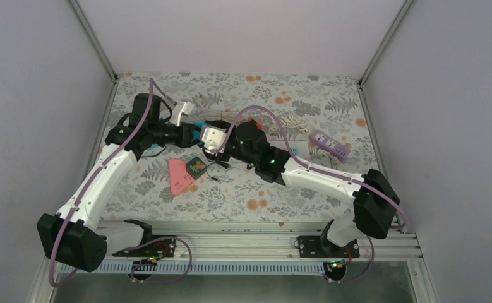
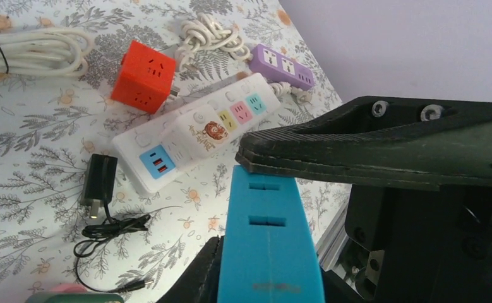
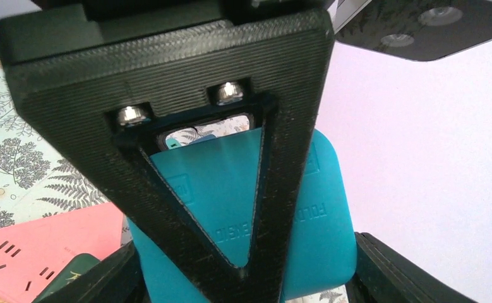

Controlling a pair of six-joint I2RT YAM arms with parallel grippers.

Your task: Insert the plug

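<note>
The left pincer, reaching over the rear left part of the surface, is clamped on a teal block, one finger on top and one beneath, so the block is held up off the surface between the two arms. The face towards the left wrist camera shows two single slots. Whether the block also carries prongs cannot be told from here. The right pincer meets it from the other side, and its flat triangular finger lies across the broad teal face with embossed lettering, apparently gripping the same piece. Below, a black charger plug with its thin cable lies just beside the end of a white power strip. A red socket cube sits behind that strip, and a purple strip lies near the right edge. The teal block looks like rigid, light moulded plastic with smooth sides that could slip or twist under pressure. It is best held across its broad flat faces, clear of the slots, with the mating end left free.
</note>
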